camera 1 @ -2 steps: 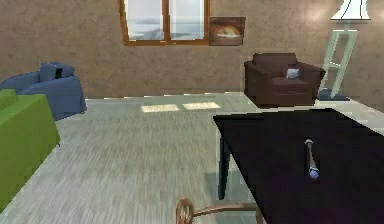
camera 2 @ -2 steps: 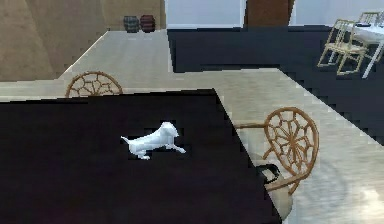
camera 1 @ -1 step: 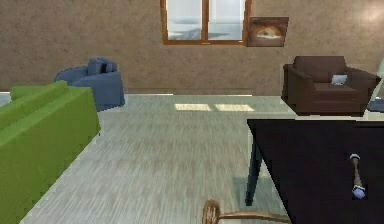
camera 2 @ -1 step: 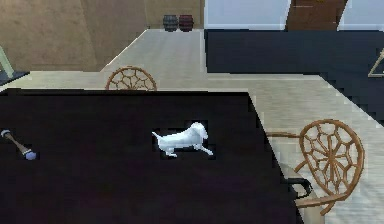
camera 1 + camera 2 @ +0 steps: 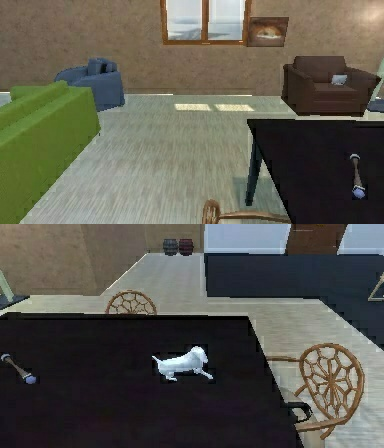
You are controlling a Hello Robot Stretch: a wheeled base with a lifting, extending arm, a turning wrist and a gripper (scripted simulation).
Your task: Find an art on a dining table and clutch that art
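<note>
Task's thing: a white dog figure [image 5: 183, 364] is seen on the black dining table [image 5: 90, 404], well in from the far edge and nearer the edge at the arm side view's right than the one at its left.
Gripper: whether anything is held, and how the fingers stand, cannot be told.
Arm pose: it cannot be told.
Containers: two small dark barrels [image 5: 178, 246] are set by the far wall; what is in them cannot be made out.
Other thing on the table: a slim grey rod [image 5: 18, 369] with a knobbed end is laid near the table's edge at the arm side view's left, well apart from the dog figure.
Chairs: a round-backed wicker chair [image 5: 132, 302] is drawn up at the table's far edge; a second wicker chair [image 5: 330, 382] is placed at the edge on the arm side view's right.
Arm side view besides: a dark rug [image 5: 290, 274] is spread beyond the table.
Forward view: a green sofa [image 5: 40, 130], a blue armchair [image 5: 95, 82], a brown armchair [image 5: 325, 85], a window [image 5: 205, 20] and a framed picture [image 5: 268, 32] on the wall are shown, with a corner of the table and the rod at the right.
</note>
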